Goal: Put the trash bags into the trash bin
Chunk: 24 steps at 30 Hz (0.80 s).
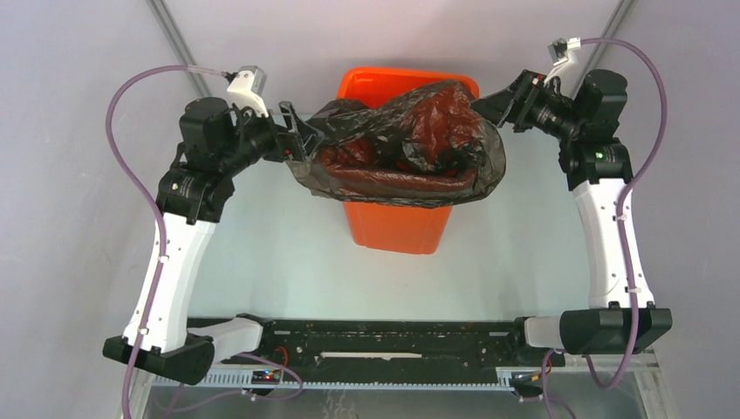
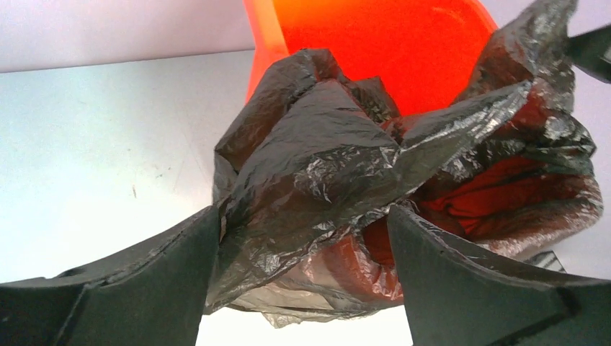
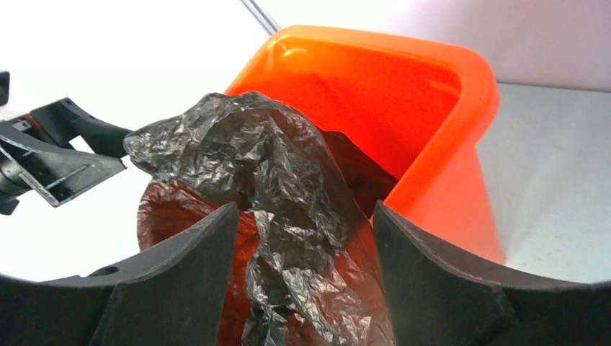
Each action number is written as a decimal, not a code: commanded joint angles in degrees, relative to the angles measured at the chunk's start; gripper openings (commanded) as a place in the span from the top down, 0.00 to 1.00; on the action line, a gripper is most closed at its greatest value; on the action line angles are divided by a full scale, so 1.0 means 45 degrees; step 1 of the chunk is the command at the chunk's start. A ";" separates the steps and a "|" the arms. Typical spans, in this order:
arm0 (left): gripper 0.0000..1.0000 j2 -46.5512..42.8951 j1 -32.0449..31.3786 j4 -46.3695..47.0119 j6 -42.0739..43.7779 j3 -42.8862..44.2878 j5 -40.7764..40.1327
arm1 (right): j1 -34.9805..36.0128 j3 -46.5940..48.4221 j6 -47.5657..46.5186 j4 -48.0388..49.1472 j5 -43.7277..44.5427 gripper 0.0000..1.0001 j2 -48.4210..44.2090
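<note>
The left tool [image 2: 302, 216] and right tool [image 3: 304, 209] are both open, not squeezing the bag [image 1: 410, 144]. It sits puffy on the bin [image 1: 397, 227] and might slip onto the tabletop [image 1: 262, 262].

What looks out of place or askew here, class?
The glossy, wrinkled black plastic bag sits bunched across the rim of the tall orange plastic bin. It spills over the bin's left and right sides instead of lying inside it.

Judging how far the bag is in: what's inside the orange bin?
Part of the black trash bag dips into the orange bin, whose far inner wall shows bare. The bag hides the bin's bottom and anything lying there.
</note>
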 commanded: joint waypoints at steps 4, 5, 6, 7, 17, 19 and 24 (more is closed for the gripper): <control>0.32 -0.0211 -0.0045 0.1035 -0.0097 -0.0188 0.0399 | -0.0067 -0.0822 0.2063 0.2891 -0.0552 0.34 0.0294; 0.39 -0.0129 -0.0045 0.1052 -0.0216 -0.0193 0.0186 | -0.0072 -0.0821 0.2199 0.3069 -0.0530 0.38 0.0391; 0.45 -0.0014 -0.0045 0.1064 -0.0319 -0.0166 0.0081 | -0.0053 -0.0821 0.2301 0.3226 -0.0559 0.42 0.0486; 0.49 0.0083 -0.0045 0.1107 -0.0418 -0.0139 0.0060 | -0.0044 -0.0806 0.2375 0.3343 -0.0555 0.45 0.0576; 0.99 0.1339 -0.0045 0.2508 -0.1997 0.0896 -0.1095 | -0.0024 -0.0499 0.3076 0.3244 0.1098 0.88 0.1001; 1.00 0.1783 -0.0045 0.3118 -0.2213 0.1147 -0.1128 | -0.0041 -0.0331 0.3171 0.3311 0.1128 0.91 0.1236; 1.00 0.2698 -0.0035 0.4470 -0.2947 0.1481 -0.2478 | -0.0043 -0.0146 0.3342 0.3503 0.1513 0.98 0.1797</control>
